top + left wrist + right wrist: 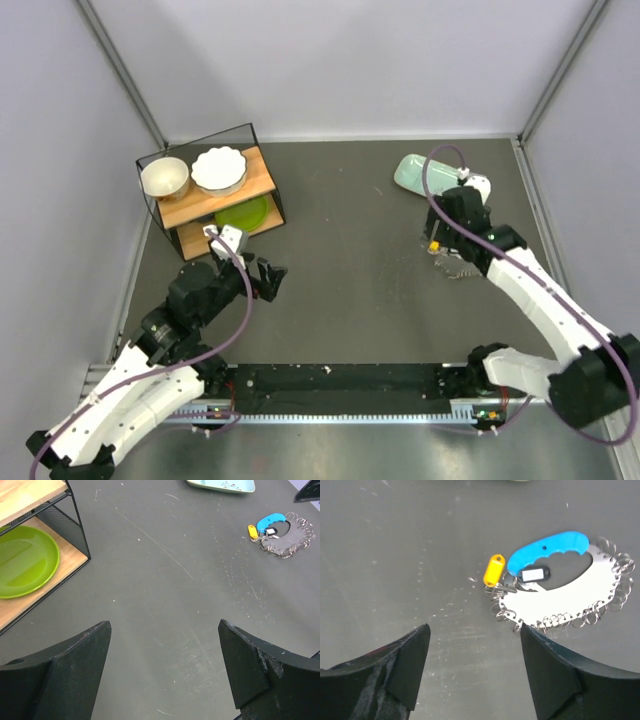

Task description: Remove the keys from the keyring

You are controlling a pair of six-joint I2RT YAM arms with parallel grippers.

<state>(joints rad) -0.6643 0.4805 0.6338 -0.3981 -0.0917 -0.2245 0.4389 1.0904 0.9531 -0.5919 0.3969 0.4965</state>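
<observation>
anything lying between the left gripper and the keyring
No. In the left wrist view the dark table between the left gripper and the keyring is bare, only scuffed; the wire rack sits off to the left.

No writing, brand, number or sign can be read anywhere. The small black plastic key tag [534, 574] has a white window that looks blank. The yellow plastic key tag [493, 570] and the flat silvery keyring [570, 592] show no legible marking.

Top cam overhead, whole table [350, 220]; R wrist close above keyring [562, 597] — L wrist sees it afar.
</observation>
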